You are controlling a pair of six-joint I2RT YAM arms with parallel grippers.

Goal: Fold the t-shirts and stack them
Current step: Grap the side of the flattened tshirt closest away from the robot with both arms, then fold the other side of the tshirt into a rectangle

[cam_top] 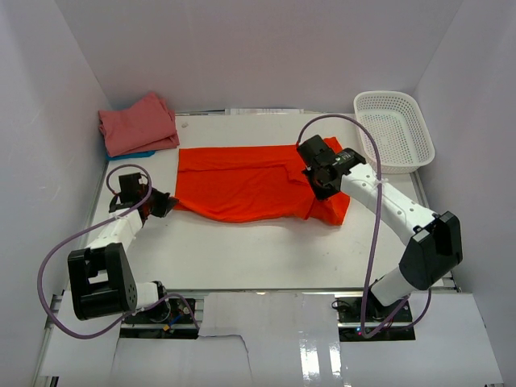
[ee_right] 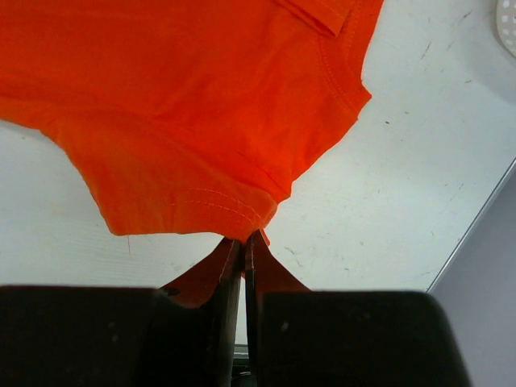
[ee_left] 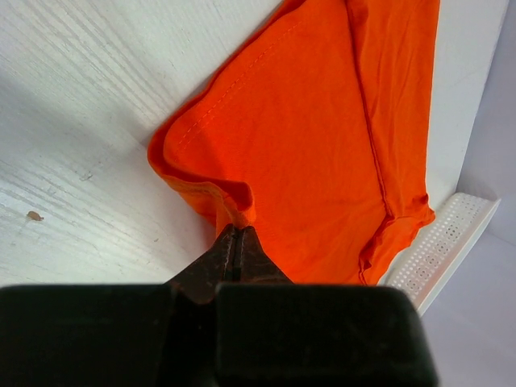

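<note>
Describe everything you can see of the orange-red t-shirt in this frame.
The orange-red t-shirt is soft, bright cloth with stitched hems. It lies spread lengthwise across the middle of the white table, apparently folded over along its far edge, with a sleeve showing at the right end. The left gripper is shut on its bunched left corner, and the right gripper is shut on a hem at its right end.

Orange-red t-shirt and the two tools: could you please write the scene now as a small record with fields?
orange-red t-shirt: spread out on the table
left tool: shut on the shirt's left edge
right tool: shut on a sleeve hem
pink t-shirt: folded, far left corner
blue cloth: a strip shows under the pink one
basket: white mesh, far right corner
</note>
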